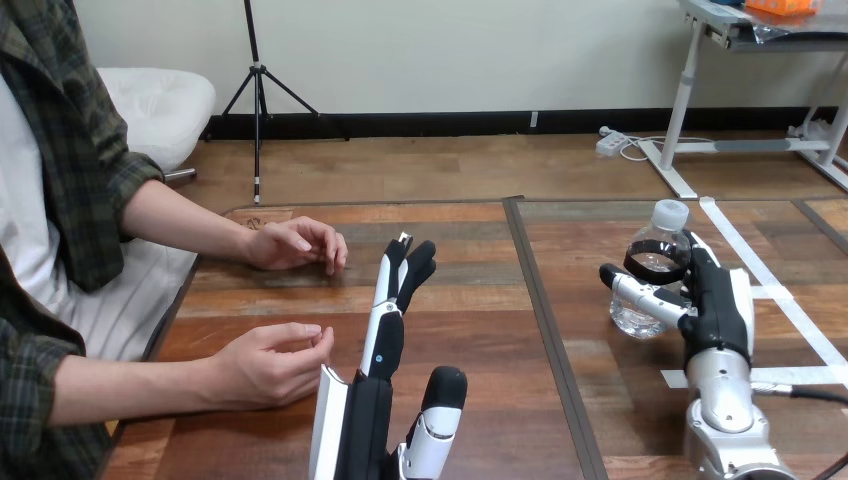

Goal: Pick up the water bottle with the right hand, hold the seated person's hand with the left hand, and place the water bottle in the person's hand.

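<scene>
The right hand (716, 300) is wrapping round the bottle (657, 240) near the table's (470, 240) right edge, and a loose grip could be letting it slip. The left hand (385, 340) is hovering spread, touching nothing.

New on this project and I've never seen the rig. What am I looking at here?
This is one picture, taken from a camera on a humanoid robot's head, looking down across a wooden table. The two machine arms coming in from the bottom edge are the robot's own. Its left hand is open, fingers straight, touching nothing. Its right hand is curled round a clear water bottle. A person sits at the left, with a nearer hand and a farther hand over the table, both holding nothing.
</scene>
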